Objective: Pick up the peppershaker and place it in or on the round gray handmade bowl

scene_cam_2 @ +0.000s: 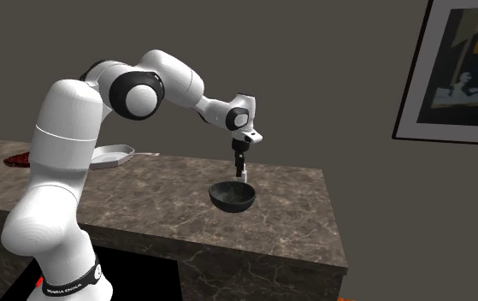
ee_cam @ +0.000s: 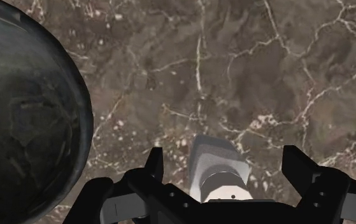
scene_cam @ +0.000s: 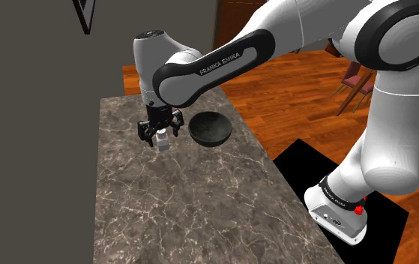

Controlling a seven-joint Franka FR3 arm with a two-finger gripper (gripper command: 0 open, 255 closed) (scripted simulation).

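Note:
The pepper shaker (scene_cam: 163, 142), a small pale cylinder with a white cap, stands upright on the dark marble counter (scene_cam: 148, 210). My gripper (scene_cam: 160, 135) hangs straight over it, open. In the wrist view the shaker (ee_cam: 216, 167) sits between the two fingers (ee_cam: 155, 163), with a gap on each side, so nothing clasps it. The round dark grey bowl (scene_cam: 210, 128) rests on the counter just beside the gripper, towards the shoulder view's right. In the second exterior view the shaker (scene_cam_2: 243, 176) stands just behind the bowl (scene_cam_2: 232, 197), under the gripper (scene_cam_2: 240, 162).
The counter's edge (scene_cam: 275, 169) runs close past the bowl, with wooden floor and a chair (scene_cam: 354, 82) beyond. A pale flat dish (scene_cam_2: 110, 156) and a red item (scene_cam_2: 19, 160) lie on the counter behind the arm. A grey wall bounds the far side.

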